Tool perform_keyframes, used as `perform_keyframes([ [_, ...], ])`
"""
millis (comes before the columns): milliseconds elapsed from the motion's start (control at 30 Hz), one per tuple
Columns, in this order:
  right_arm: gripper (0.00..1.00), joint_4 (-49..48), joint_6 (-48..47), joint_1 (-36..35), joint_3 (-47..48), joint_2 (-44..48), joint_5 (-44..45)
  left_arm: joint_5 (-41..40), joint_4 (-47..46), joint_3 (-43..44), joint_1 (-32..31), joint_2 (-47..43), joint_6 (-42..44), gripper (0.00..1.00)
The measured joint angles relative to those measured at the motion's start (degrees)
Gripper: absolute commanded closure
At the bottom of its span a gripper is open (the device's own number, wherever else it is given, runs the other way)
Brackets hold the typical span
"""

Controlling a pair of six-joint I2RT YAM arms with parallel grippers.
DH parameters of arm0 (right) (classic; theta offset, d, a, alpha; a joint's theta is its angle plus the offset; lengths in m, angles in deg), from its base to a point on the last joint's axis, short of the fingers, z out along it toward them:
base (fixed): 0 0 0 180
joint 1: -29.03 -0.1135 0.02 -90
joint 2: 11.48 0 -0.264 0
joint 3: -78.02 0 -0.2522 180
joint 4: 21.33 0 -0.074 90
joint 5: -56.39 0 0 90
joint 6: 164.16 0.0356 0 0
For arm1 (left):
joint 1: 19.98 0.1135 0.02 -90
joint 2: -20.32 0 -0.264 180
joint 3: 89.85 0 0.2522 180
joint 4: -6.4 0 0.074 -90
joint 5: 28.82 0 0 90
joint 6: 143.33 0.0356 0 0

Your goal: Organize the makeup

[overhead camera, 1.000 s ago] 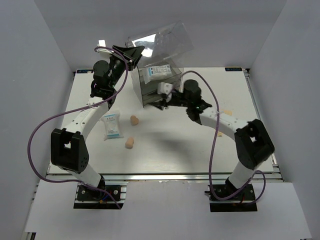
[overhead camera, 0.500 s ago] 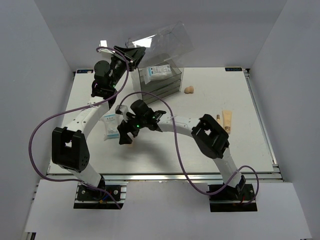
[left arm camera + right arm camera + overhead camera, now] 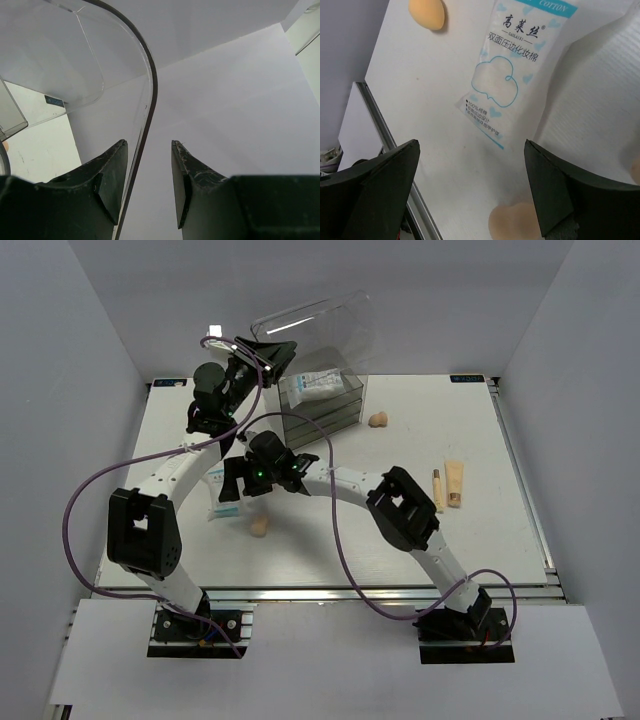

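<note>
Here, a peach sponge [image 3: 259, 526] lies nearest. Just beyond it, the right gripper [image 3: 471, 145] hangs wide open and empty over a sachet [image 3: 512, 75] lying flat on the table. Farther back, the left gripper [image 3: 148, 145], jaws half-closed, holds up the clear lid [image 3: 90, 60] of the drawer box [image 3: 325, 418].

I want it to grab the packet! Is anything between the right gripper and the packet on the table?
Nothing visible is in the way. The right gripper hangs open over the packet, with only air between them. Three sponges lie around the packet on the table.
</note>
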Motion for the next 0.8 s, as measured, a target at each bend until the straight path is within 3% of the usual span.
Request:
perform_keyframes([
  [500, 0.11, -2.9, 0.3, -1.6, 9.2, -10.1, 9.9, 0.3, -0.2, -0.2, 0.0, 0.0, -0.4, 0.5],
  [667, 0.3, -3.1, -0.8, -1.5, 9.5, -11.1, 12.1, 0.3, -0.2, -0.2, 0.0, 0.0, -0.4, 0.5],
  [800, 0.52, -3.2, -2.8, -1.6, 9.5, -11.2, 13.3, 0.3, -0.2, -0.2, 0.0, 0.0, -0.5, 0.5],
])
